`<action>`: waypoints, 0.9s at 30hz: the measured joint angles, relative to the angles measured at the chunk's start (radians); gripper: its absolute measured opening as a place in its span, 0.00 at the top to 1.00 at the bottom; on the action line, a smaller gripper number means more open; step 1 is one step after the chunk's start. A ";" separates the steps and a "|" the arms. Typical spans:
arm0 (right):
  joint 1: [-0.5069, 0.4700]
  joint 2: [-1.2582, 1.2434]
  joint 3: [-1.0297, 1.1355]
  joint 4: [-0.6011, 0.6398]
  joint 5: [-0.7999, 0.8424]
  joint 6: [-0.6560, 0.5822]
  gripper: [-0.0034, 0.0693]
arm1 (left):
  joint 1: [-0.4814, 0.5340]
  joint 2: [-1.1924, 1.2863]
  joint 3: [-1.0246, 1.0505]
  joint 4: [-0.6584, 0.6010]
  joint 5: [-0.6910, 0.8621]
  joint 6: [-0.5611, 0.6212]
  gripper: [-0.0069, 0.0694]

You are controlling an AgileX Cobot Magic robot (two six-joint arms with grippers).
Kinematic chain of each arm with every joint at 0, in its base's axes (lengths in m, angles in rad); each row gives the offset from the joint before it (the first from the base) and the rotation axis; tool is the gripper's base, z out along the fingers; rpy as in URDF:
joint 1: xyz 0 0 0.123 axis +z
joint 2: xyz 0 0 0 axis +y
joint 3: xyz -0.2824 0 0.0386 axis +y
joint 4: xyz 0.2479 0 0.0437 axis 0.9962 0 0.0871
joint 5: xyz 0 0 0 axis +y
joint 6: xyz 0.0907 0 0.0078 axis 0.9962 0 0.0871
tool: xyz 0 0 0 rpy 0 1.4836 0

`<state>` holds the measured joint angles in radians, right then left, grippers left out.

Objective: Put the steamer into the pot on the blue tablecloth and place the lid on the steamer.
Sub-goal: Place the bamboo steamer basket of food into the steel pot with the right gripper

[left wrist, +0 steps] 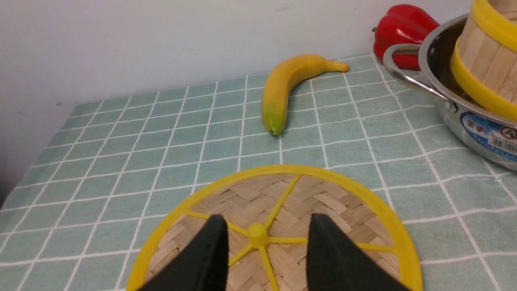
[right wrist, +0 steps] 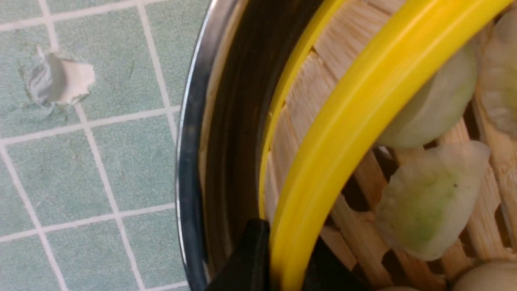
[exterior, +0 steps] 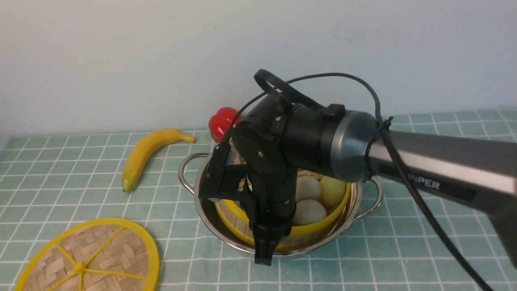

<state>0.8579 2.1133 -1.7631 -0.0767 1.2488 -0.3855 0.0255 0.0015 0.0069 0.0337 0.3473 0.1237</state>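
While the steamer (exterior: 323,226) sits tilted inside the pot (exterior: 204,212), grips its rim with right pincer (right wrist: 284,258). Holds left pincer (left wrist: 264,238) part open, empty, near lid (left wrist: 331,202).

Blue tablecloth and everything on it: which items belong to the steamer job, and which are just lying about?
Part of the job:
- bamboo steamer
- stainless-steel pot
- woven bamboo lid
- blue tablecloth

Just lying about:
- banana
- red bell pepper
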 joint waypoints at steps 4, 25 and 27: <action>0.000 0.007 -0.001 -0.001 0.000 -0.009 0.86 | 0.000 0.000 0.000 0.000 0.000 0.000 0.56; 0.000 0.026 -0.003 -0.015 -0.005 -0.015 0.81 | 0.000 0.000 0.000 0.000 0.000 0.000 0.56; 0.000 0.026 -0.004 -0.021 -0.012 -0.017 0.75 | 0.000 0.000 0.000 0.000 0.000 0.000 0.56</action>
<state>0.8579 2.1394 -1.7672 -0.0977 1.2367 -0.4022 0.0255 0.0015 0.0069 0.0337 0.3473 0.1237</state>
